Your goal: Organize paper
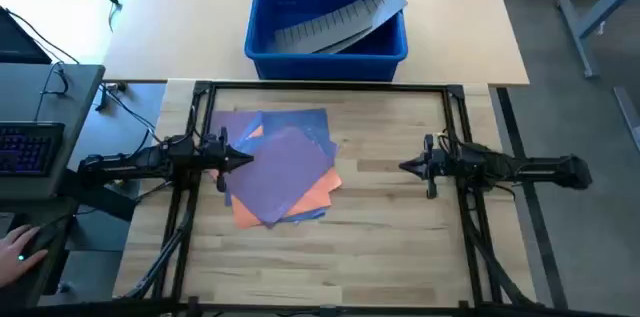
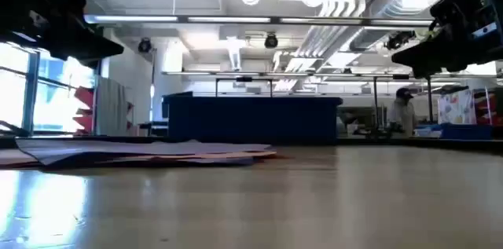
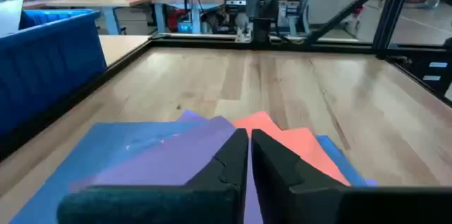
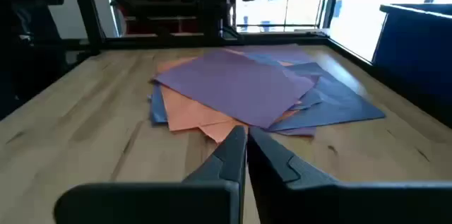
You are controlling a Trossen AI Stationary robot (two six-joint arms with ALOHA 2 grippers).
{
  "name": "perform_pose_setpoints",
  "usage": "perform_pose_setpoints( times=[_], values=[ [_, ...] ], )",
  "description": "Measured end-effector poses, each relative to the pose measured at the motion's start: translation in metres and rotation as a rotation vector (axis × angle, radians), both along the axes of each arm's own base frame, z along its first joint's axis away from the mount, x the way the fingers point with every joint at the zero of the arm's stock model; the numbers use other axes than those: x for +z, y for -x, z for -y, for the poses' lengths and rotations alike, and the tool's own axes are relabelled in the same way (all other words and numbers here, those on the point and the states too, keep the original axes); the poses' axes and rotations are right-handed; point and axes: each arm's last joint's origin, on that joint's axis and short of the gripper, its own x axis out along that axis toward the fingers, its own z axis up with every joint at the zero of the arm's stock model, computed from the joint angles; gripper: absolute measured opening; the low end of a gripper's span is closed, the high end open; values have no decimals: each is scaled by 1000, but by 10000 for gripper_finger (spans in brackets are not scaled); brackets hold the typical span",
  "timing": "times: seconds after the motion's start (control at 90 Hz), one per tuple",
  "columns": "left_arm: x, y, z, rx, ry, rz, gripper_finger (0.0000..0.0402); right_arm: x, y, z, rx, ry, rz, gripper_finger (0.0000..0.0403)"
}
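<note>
A loose, fanned pile of paper [image 1: 283,165] lies flat on the wooden table, left of centre: purple sheets on top, with orange and blue ones showing beneath [image 4: 244,90]. My left gripper [image 1: 248,160] hovers shut above the pile's left edge [image 3: 248,141], touching nothing. My right gripper [image 1: 404,167] hangs shut over bare table to the right of the pile [image 4: 246,137]. In the low view the pile [image 2: 149,153] lies thin on the table while both arms stay high above.
A blue plastic bin [image 1: 327,23] holding a grey ridged strip [image 1: 340,23] stands on the lighter table behind. A black frame [image 1: 330,88] borders the work area. A person's hand [image 1: 18,247] rests at the desk on the far left, next to a keyboard.
</note>
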Motion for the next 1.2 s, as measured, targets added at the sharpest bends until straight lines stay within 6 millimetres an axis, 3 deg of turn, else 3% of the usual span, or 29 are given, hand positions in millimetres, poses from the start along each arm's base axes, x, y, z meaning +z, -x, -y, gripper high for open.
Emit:
perform_pose_setpoints(
  times=[1.1, 1.2],
  values=[
    [2, 0, 0, 0, 0, 23, 0, 0, 0, 0, 0, 0, 0, 0],
    [10, -1, 1, -16, 177, 126, 0, 0, 0, 0, 0, 0, 0, 0]
  ],
)
